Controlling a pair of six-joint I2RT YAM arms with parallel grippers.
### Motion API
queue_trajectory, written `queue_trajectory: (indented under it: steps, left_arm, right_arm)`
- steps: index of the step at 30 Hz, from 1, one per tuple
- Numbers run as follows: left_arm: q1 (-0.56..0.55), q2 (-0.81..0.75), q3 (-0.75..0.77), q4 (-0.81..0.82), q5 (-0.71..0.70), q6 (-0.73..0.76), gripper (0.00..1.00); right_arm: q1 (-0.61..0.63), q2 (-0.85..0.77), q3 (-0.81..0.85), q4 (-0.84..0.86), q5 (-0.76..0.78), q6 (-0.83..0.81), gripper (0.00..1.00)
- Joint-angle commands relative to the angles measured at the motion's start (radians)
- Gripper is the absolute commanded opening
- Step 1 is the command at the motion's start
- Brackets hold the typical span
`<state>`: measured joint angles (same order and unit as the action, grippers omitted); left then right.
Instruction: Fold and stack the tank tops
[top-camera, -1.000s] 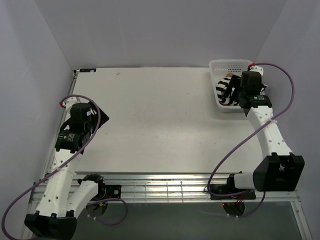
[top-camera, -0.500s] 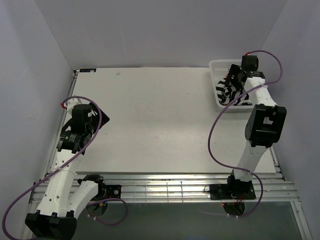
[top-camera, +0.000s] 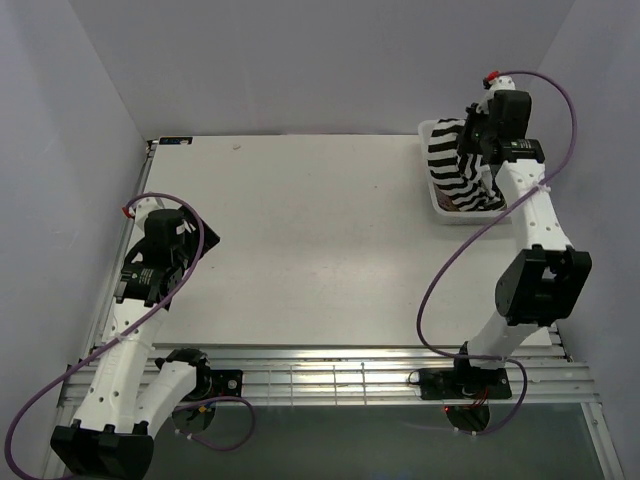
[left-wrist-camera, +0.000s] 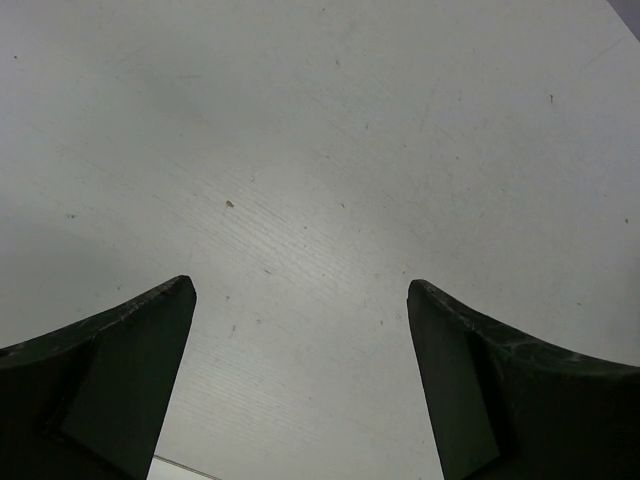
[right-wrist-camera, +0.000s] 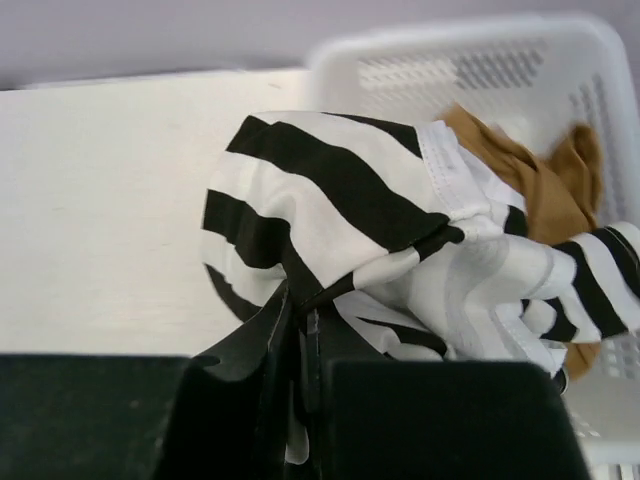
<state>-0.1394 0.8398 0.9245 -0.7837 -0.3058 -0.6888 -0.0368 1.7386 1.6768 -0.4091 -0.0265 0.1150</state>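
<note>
The basket (top-camera: 430, 128) sits at the far right corner of the tabletop (top-camera: 320, 240). Above it, the right claw (right-wrist-camera: 303, 325) pinches the lifted tank top (right-wrist-camera: 330, 190). That top hangs down into the basket. A second tank top (right-wrist-camera: 515, 160) lies in the basket, behind and beneath it. The left claw (left-wrist-camera: 300, 290) hangs with jaws apart over the tabletop's left part, well apart from the basket.

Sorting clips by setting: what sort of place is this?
Likely a robot lab cell, not a home: plain walls enclose a white table, with a left arm and right arm bolted at its edge.
</note>
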Motion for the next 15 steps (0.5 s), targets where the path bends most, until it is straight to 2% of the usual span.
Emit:
queue_trajectory:
  steps: [1,3,6,10,12,13,15]
  left_arm:
    - [0.004,-0.024,-0.001,0.021,0.007,0.0,0.98]
    - [0.006,-0.03,-0.003,0.026,0.008,0.0,0.98]
    - [0.009,-0.039,-0.007,0.035,0.019,0.0,0.98]
    - [0.011,-0.042,-0.006,0.041,0.027,0.0,0.98]
    - [0.012,-0.042,-0.006,0.041,0.025,0.002,0.98]
    - [0.012,-0.044,-0.006,0.04,0.022,0.003,0.98]
    - [0.012,-0.051,-0.006,0.026,0.019,-0.002,0.98]
  right_arm:
    - [0.153,-0.187,0.038,0.096,-0.14,-0.072,0.08]
    - [0.221,-0.215,0.098,0.073,-0.182,-0.098,0.08]
    - [0.389,-0.247,0.19,0.059,-0.306,-0.15,0.08]
    - [0.474,-0.264,0.25,0.117,-0.513,-0.127,0.08]
    - [0.476,-0.277,0.224,0.163,-0.515,-0.058,0.08]
    - [0.476,-0.293,0.168,0.185,-0.456,-0.048,0.09]
    - [0.472,-0.32,0.085,0.188,-0.351,-0.025,0.2]
